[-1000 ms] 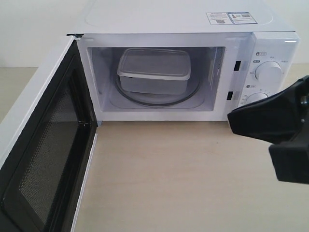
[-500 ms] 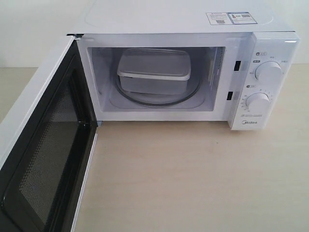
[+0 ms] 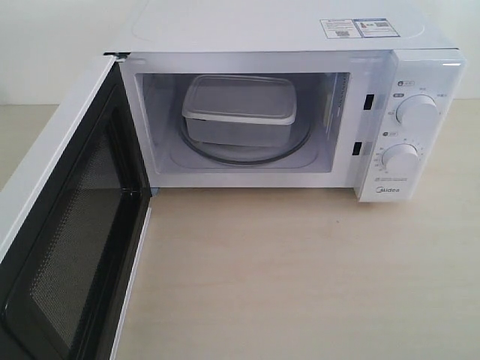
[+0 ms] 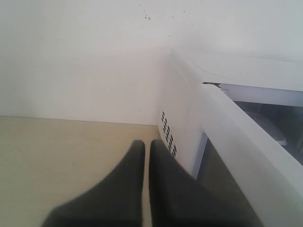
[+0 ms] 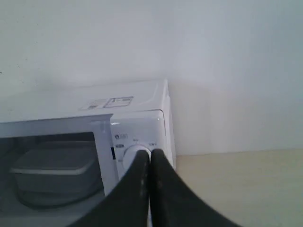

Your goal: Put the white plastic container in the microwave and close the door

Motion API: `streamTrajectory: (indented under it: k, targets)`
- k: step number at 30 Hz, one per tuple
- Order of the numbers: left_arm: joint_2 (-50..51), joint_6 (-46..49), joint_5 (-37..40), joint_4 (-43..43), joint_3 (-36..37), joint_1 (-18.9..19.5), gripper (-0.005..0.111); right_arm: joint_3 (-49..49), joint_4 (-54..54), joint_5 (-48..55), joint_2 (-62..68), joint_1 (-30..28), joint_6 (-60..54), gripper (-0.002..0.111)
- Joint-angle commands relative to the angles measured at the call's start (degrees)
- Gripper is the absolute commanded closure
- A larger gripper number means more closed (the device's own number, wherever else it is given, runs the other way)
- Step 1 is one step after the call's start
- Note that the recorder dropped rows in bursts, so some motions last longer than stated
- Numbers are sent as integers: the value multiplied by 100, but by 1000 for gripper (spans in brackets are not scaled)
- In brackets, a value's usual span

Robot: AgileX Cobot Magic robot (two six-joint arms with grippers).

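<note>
The white plastic container (image 3: 238, 110) is sitting inside the microwave (image 3: 247, 26) with the door (image 3: 67, 247) standing open, while the left hand (image 4: 147, 145) and right hand (image 5: 150, 154) are hanging seemingly pressed together, empty.

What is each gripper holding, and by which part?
Nothing. The left gripper and right gripper are shut, empty; the white plastic container sits in the microwave.
</note>
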Motion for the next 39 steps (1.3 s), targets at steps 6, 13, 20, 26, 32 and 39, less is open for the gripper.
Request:
streamTrajectory:
  k: [6,13,20,26,32,39]
  targets:
    - [-7,3,-73,11,21,4,102,1162,65,-708,-29,-35,-100,108]
    - [-7,5,-73,11,21,4,102,1176,-229,-595,-351,-35,-335,108]
    - [-7,5,-73,11,21,4,102,1176,-1586,87,-351,-35,789,108]
    - [-7,5,-73,11,21,4,102,1176,-2082,729,-351,-35,1484,108]
    - [-7,5,-73,11,21,4,102,1176,-2071,895,-351,-35,1887,108]
    - [-7,5,-73,11,21,4,102,1176,-2071,985,-351,-35,1853,108]
